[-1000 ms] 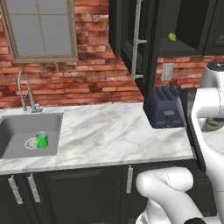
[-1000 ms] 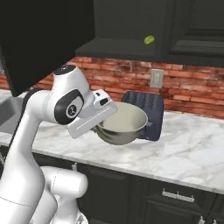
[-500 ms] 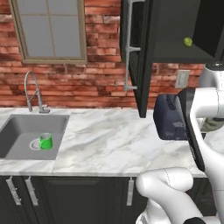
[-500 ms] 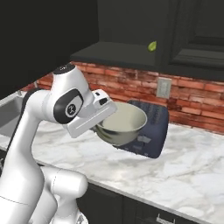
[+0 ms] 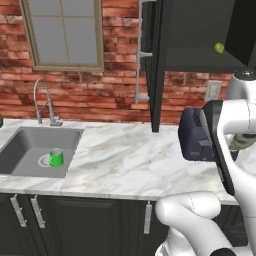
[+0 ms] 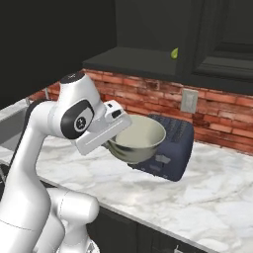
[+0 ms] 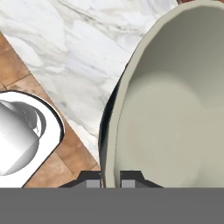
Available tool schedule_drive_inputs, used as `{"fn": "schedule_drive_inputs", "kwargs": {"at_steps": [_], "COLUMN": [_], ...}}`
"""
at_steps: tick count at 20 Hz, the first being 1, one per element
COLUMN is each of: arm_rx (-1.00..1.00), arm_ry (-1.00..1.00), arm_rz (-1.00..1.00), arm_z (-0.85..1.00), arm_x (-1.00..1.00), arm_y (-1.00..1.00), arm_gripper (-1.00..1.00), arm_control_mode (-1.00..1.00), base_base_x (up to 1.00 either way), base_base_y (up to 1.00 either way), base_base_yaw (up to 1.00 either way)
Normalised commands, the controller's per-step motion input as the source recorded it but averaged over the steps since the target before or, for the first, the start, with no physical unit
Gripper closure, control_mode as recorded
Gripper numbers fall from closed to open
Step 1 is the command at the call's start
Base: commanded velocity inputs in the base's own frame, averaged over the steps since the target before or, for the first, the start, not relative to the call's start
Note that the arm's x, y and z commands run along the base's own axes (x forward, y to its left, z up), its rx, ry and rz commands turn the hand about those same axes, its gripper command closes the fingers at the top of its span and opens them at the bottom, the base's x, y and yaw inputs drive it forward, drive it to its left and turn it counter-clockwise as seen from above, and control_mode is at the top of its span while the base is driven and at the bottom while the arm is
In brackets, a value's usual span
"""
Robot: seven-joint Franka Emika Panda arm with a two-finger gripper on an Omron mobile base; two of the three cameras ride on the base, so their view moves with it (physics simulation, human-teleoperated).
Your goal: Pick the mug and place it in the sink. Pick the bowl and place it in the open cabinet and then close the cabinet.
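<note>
Over the counter, my gripper [image 7: 110, 180] is clamped tight on the bowl [image 6: 136, 139] rim, bowl carried in front of the toaster [image 6: 165, 148]. The base has rolled closer; the open cabinet [image 5: 200, 35] now sits at one o'clock, with the mug [image 5: 55, 157] in the sink [image 5: 22, 147].

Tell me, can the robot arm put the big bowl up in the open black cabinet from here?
Probably yes. The big grey-green bowl is held up off the counter, the tall black cabinet hangs open above, and its shelf holds just a small green ball.

Mug [image 5: 56, 157] in sink [image 5: 20, 150]; bowl [image 6: 136, 140] aloft.
</note>
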Motion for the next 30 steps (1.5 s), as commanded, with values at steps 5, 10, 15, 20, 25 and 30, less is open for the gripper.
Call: {"fn": "schedule_drive_inputs", "kwargs": {"at_steps": [5, 10, 15, 20, 25, 30], "arm_rx": [0.0, 0.0, 0.0, -0.06, -0.22, -0.09], "arm_ry": [0.0, 0.0, 0.0, -0.01, -0.17, -0.26], "arm_rz": [0.0, 0.0, 0.0, 0.09, 0.22, 0.22], "arm_z": [0.0, 0.0, 0.0, 0.21, 0.59, 0.55], "arm_x": [0.0, 0.0, 0.0, 0.09, 0.07, 0.0], "arm_y": [0.0, 0.0, 0.0, 0.0, 0.12, 0.01], "arm_gripper": [1.0, 1.0, 1.0, 1.0, 1.0, 1.0], "arm_control_mode": [1.0, 1.0, -1.0, -1.0, -1.0, -1.0], "base_base_x": [0.24, 0.0, 0.0, 0.0, 0.0, 0.0], "base_base_y": [-0.37, 0.0, 0.0, 0.0, 0.0, 0.0], "base_base_yaw": [0.06, 0.0, 0.0, 0.0, 0.0, 0.0]}}
